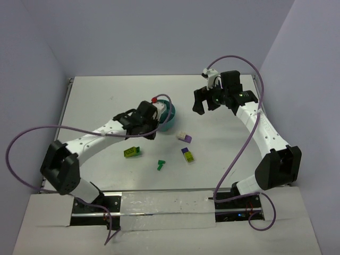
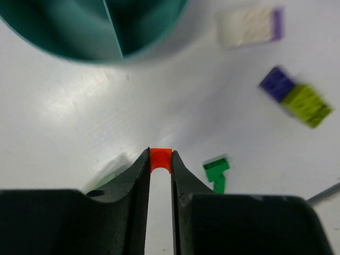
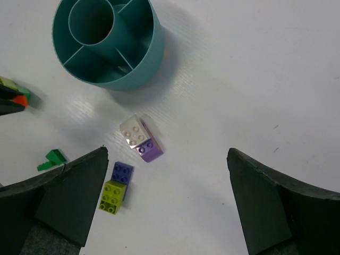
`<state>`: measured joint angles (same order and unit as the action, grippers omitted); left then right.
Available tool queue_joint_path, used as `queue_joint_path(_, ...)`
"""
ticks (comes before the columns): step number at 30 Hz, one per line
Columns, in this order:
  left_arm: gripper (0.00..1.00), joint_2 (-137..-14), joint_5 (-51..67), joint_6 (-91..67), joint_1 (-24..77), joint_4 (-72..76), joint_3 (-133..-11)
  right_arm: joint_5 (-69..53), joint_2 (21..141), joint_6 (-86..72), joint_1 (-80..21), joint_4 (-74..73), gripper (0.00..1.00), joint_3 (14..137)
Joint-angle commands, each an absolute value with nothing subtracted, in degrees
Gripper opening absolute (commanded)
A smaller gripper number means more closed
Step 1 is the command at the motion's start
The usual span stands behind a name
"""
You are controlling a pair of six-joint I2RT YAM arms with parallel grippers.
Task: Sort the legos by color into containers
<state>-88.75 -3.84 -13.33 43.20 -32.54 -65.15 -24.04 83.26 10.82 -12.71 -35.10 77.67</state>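
My left gripper (image 2: 160, 157) is shut on a small orange-red lego (image 2: 160, 159), pinched at the fingertips well above the table. It hangs short of the teal divided bowl (image 2: 143, 32), near its front-left side (image 1: 171, 123). The lime-green lego (image 1: 132, 152) lies close below this gripper. On the table lie the dark green lego (image 2: 216, 171), the purple-and-white lego (image 3: 140, 138) and the purple-and-lime lego (image 3: 117, 187). The bowl's compartments (image 3: 143, 69) look empty where they show. My right gripper (image 3: 166, 154) is open, high above the purple-and-white lego, holding nothing.
A purple cable loops off each arm to the table's sides. A small red bit (image 1: 154, 99) shows by the bowl's far-left rim; I cannot tell what it is. Grey walls close the table on three sides.
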Motion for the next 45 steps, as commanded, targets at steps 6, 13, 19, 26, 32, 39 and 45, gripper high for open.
queue_joint_path(6,0.0,-84.3,-8.7,-6.0,42.5,-26.5,-79.2,-27.2,80.5,6.8,-12.4,-30.9,1.0,76.0)
queue_joint_path(13,0.0,-94.4,5.0,-6.5,34.2,-24.7,-90.3,-26.6,80.5,7.2,-12.4,-31.1,1.0,75.9)
queue_joint_path(19,0.0,-101.3,8.5,-4.2,32.3,-25.8,-96.2,-26.1,80.4,7.9,-12.4,-31.1,1.0,75.1)
queue_joint_path(26,0.0,-105.1,11.2,-4.3,32.3,-27.5,-98.1,-26.5,81.2,7.6,-12.4,-30.7,1.0,74.3)
queue_joint_path(32,0.0,-107.6,10.1,-5.3,32.3,-28.0,-98.0,-26.4,81.1,7.8,-12.5,-30.8,1.0,74.2)
queue_joint_path(39,0.11,-109.4,11.1,-5.0,32.1,-28.1,-98.5,-26.2,81.3,8.1,-12.4,-30.9,1.0,74.1)
queue_joint_path(45,0.13,-110.0,8.7,-5.5,32.0,-28.4,-98.2,-26.7,81.8,8.1,-12.4,-30.8,1.0,74.4)
